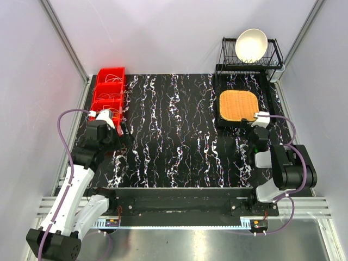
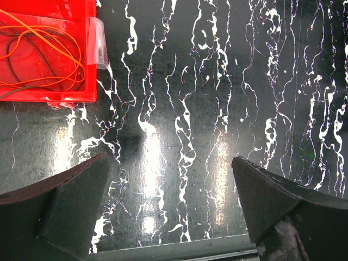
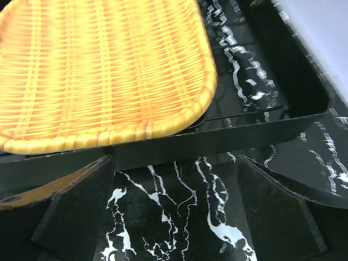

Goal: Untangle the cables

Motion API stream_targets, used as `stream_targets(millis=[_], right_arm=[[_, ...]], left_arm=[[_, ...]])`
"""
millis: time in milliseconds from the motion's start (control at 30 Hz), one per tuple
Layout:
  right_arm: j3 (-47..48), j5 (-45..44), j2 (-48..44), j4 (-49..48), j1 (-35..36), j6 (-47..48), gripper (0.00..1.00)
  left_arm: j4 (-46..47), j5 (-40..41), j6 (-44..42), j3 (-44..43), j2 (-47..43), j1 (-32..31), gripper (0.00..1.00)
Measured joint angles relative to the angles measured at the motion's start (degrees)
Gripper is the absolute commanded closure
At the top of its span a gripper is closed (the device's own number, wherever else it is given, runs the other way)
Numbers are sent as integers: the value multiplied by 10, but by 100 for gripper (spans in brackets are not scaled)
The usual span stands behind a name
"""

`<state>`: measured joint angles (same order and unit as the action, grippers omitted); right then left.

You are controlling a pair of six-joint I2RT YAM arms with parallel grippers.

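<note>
Both pincers are seen spread and holding nothing: the left pincer (image 2: pixel 168 212) hangs low over bare black marbled desk (image 1: pixel 179 130) just near of the red compartment bin (image 1: pixel 109 95), and the right pincer (image 3: pixel 174 212) is held over the desk at the near wall of the black tray (image 3: pixel 217 141) that carries the woven mat (image 1: pixel 238 105). The cables (image 2: pixel 38 51), thin orange and dark strands, are seen looped over one another inside the nearest bin compartment; whether they are knotted cannot be told. Nothing is gripped, so the scene would fit cables waiting to be drawn out as well as cables laid back once sorted. Any reach into the bin would call for a descent between its walls and a pinch on a single strand.
</note>
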<state>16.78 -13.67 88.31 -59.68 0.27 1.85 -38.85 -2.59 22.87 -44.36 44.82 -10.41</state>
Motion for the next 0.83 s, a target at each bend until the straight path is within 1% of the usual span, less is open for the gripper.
stream_targets(millis=[100, 167, 400, 833], right_arm=[[9, 39, 0, 24, -19, -10, 0], [11, 50, 1, 30, -23, -17, 0], [13, 64, 4, 35, -25, -24, 0], [13, 73, 6, 35, -25, -28, 0]], left_arm=[[0, 0, 0, 0, 0, 0, 1], [0, 1, 0, 0, 0, 0, 1], [-1, 1, -2, 0, 9, 0, 1], [-1, 9, -6, 0, 0, 0, 1]])
